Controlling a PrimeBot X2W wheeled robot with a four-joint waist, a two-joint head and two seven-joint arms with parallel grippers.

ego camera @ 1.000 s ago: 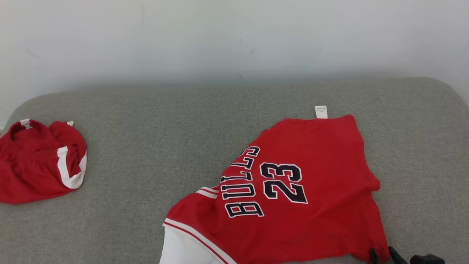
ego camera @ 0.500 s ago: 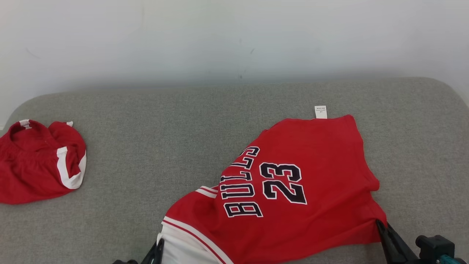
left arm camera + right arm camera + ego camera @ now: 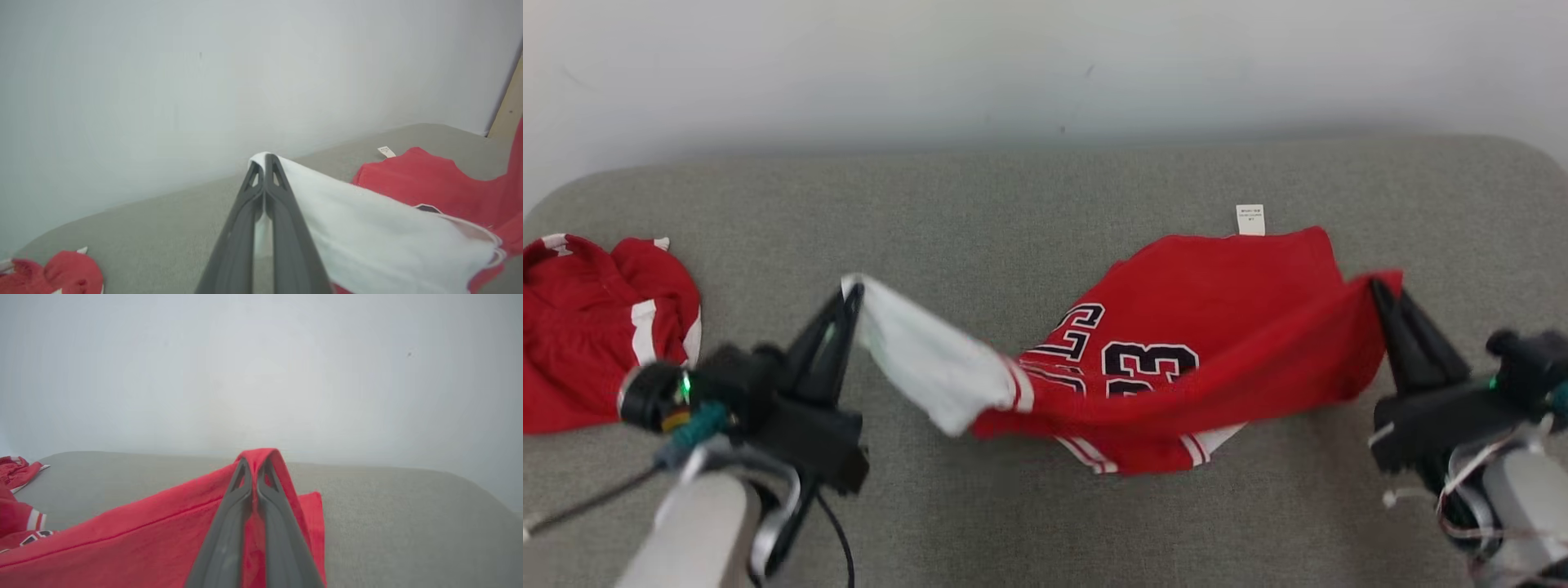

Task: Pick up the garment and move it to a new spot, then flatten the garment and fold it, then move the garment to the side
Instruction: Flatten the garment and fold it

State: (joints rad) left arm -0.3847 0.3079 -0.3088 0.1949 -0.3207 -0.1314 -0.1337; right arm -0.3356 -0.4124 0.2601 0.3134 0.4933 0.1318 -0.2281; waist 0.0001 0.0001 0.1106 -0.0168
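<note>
Nearest: pale forearms (image 3: 694,531) angled up from both lower corners, fingers aimed at wall (image 3: 1013,65). Left gripper (image 3: 849,287) pinched tight on white corner of jersey (image 3: 1225,327); right gripper (image 3: 1379,286) pinched tight on red corner. Jersey strung between, long axis left-right, near edge lifted, far edge with tag (image 3: 1250,219) resting on cushion (image 3: 1013,204). Far left on cushion: red heap (image 3: 596,343).

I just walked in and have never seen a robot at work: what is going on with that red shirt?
The robot is picking up a red jersey with both arms. Its left jaws are shut on the white part and its right jaws on a red edge, so the near side hangs lifted between them, while the far edge with the white tag seems to rest on the grey cushion. Another red garment lies bunched at the left.
</note>
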